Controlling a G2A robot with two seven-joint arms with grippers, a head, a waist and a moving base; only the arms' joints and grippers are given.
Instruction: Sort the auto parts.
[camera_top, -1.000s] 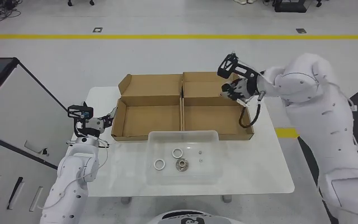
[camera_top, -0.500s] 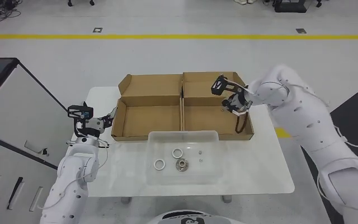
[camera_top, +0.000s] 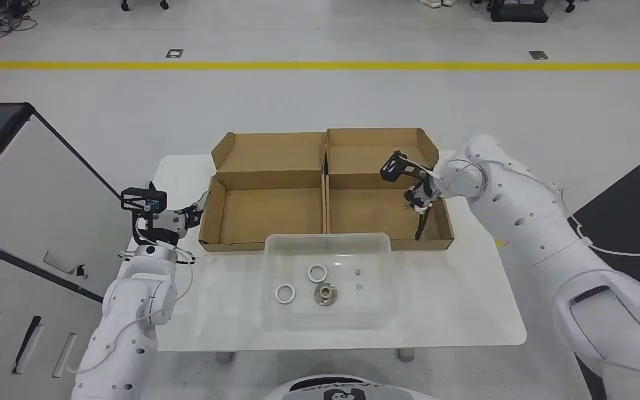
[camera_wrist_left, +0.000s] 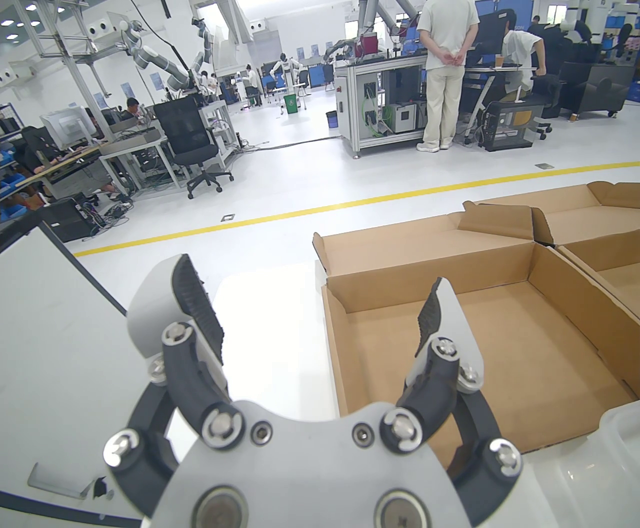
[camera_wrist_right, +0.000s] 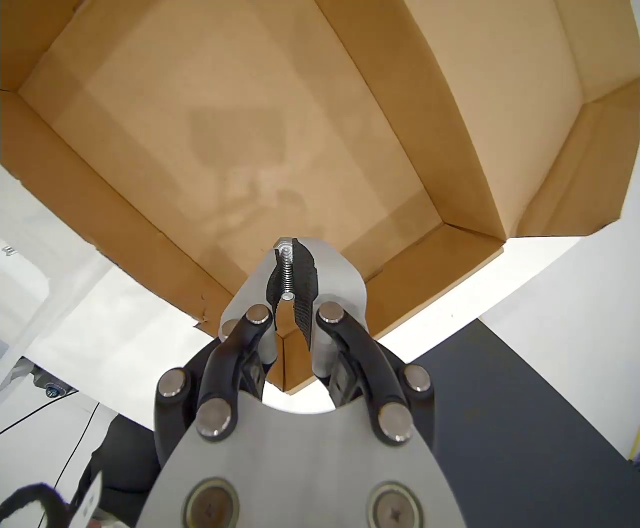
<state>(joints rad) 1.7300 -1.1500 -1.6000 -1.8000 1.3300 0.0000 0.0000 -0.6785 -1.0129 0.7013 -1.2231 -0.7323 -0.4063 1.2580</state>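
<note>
2 open cardboard boxes stand side by side on the white table (camera_top: 470, 300), both just behind the clear bin (camera_top: 325, 240), their lids folded back away from it. The left box (camera_top: 265, 212) sits behind the bin's left half and the right box (camera_top: 370, 210) behind its right half. The 2 boxes touch along their shared wall, and the floor that shows in each is bare.

5 loose parts lie in the bin. 2 are white rings: 1 ring (camera_top: 317, 272) near the bin's middle and 1 ring (camera_top: 285, 294) toward its left front. 1 metal round part (camera_top: 324, 294) lies just beside the front ring, on its right. 2 small pieces (camera_top: 357, 268) lie toward the bin's right, 1 behind the other; they are too small to identify.

1 bolt (camera_wrist_right: 287, 272) is out of the bin. The right gripper (camera_wrist_right: 289, 250) pinches it between its 2 pads, the jaws nearly closed on the thread, and the bolt runs lengthwise along the pads. The gripper hangs over the right box, behind the bin's right end, pointing down above the box floor close to a corner. The bolt is clear of the cardboard.

The left gripper (camera_wrist_left: 311, 274) is off to the bin's left and a little behind it, just outside the left box's outer wall. Its 2 fingers are spread wide with nothing between them.
</note>
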